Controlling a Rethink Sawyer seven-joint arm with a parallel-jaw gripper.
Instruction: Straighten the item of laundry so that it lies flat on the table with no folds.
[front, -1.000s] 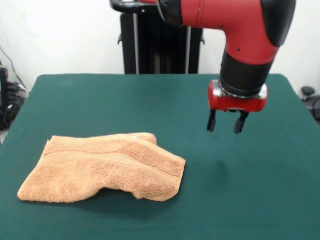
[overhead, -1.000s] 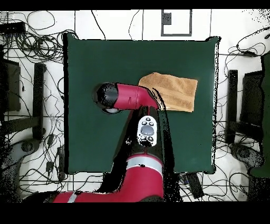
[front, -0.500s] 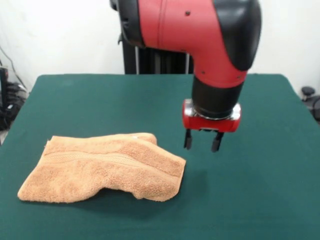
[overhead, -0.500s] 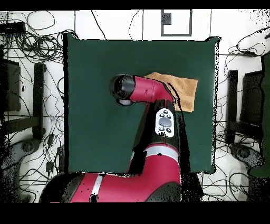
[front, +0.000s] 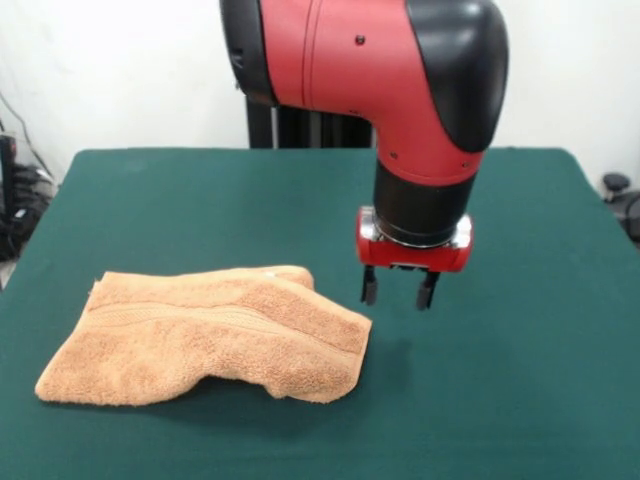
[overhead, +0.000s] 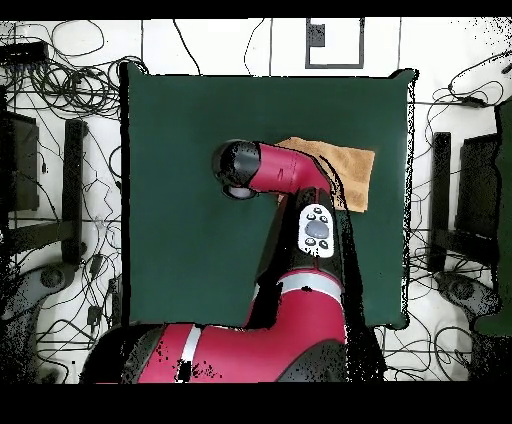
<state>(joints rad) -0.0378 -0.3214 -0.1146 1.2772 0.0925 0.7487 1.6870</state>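
Towel – just beside gripper

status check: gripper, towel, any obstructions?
Gripper open, empty, hovering above the table just beside the towel's folded edge. Towel still folded, not flat. Nothing in the way.

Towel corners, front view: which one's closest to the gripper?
The folded corner of the towel at its right end, the thick doubled-over one. It lies just left of and below the open gripper; the other corners sit far off on the table.
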